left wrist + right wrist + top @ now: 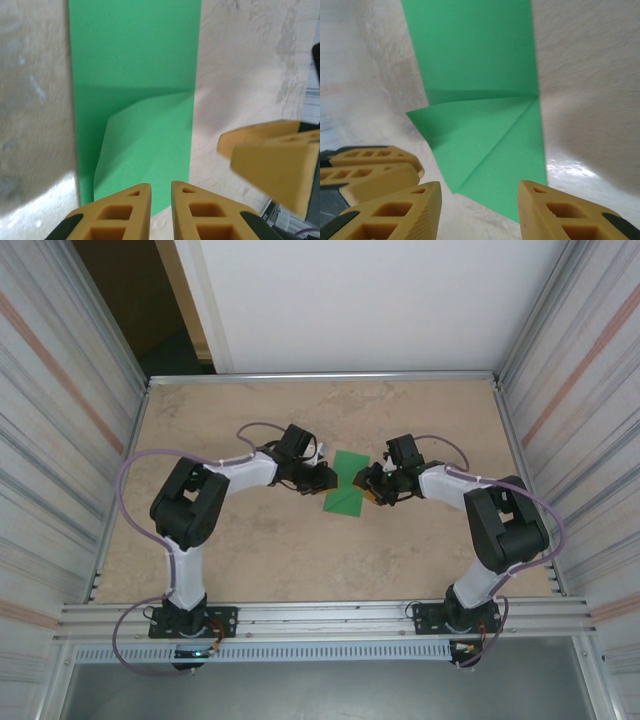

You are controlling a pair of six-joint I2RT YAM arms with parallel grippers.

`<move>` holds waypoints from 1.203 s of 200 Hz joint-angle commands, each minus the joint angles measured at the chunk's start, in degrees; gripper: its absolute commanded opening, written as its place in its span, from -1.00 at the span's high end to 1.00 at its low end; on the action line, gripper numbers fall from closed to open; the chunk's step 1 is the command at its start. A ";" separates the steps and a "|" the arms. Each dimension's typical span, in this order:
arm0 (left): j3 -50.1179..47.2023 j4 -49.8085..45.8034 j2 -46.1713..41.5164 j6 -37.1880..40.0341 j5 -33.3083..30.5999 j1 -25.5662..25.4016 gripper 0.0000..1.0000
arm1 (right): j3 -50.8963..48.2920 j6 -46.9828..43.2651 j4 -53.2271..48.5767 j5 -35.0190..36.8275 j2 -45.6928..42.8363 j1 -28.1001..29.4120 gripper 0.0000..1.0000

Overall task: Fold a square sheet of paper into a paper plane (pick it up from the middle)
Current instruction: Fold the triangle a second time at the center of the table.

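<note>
Top external: green sheet (347,485) lies flat on desk (250,550) near centre, folded to narrow strip, between two claws. Left claw (322,478) just beside sheet's left edge, right claw (370,483) at its right edge. Left wrist: left claw (161,189) jaws parted by narrow slit, nothing pinched, tips over near end of strip. Right wrist: right claw (480,190) jaws moderately wide, empty; corner flap folded over with diagonal crease, its point slightly raised, lies just ahead of tips.

Beige marbled table (250,560); ribbed walls (60,390) (both sides); white back panel (350,300).
</note>
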 commanded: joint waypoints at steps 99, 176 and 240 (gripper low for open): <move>-0.43 -1.38 5.59 -6.50 -3.62 1.87 0.63 | 2.79 5.45 3.63 0.16 6.87 1.03 0.20; -0.88 -1.15 5.79 -7.06 -2.40 2.15 0.63 | 3.89 5.75 6.00 -0.55 9.87 0.90 0.43; -1.01 -1.34 5.60 -7.04 -2.52 2.24 0.63 | 3.97 5.81 9.47 -1.21 10.98 0.37 0.56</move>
